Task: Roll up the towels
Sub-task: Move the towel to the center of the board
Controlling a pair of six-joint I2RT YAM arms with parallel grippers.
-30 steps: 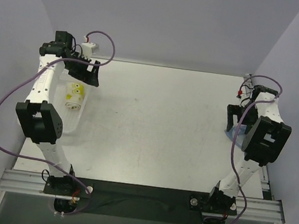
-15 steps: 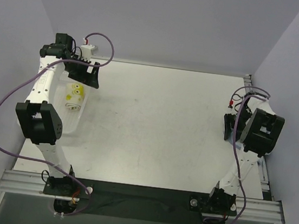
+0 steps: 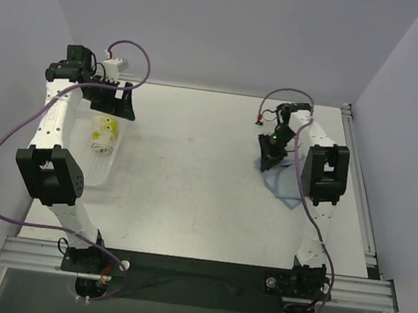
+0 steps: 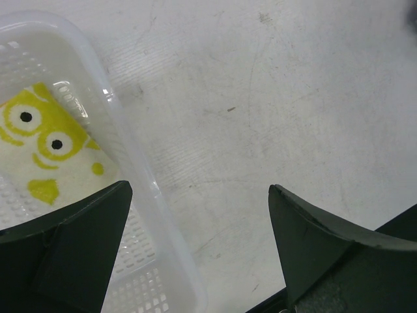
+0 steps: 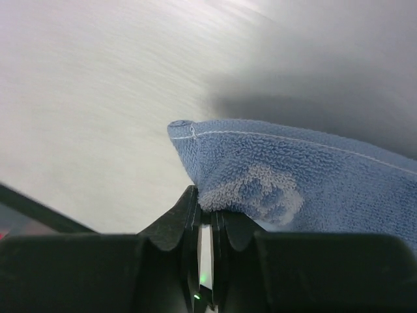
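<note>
Right gripper point(image 5: 205, 208) clenched on a corner of the blue towel point(image 5: 293, 176), the rest trailing over the desk point(image 3: 192, 170), half hidden behind the arm; farther back on the left, printed towel point(image 3: 103, 134) lies in the basket point(image 4: 140, 176), partly cut off, left gripper point(image 4: 202, 241) spread wide over the rim

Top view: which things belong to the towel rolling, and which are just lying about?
Job:
- blue towel, corner pinched in the shut right gripper
- printed cream towel, lying in the white mesh basket

Lying about:
- white mesh basket, only a container here
- left gripper, open and empty by the basket's rim
</note>
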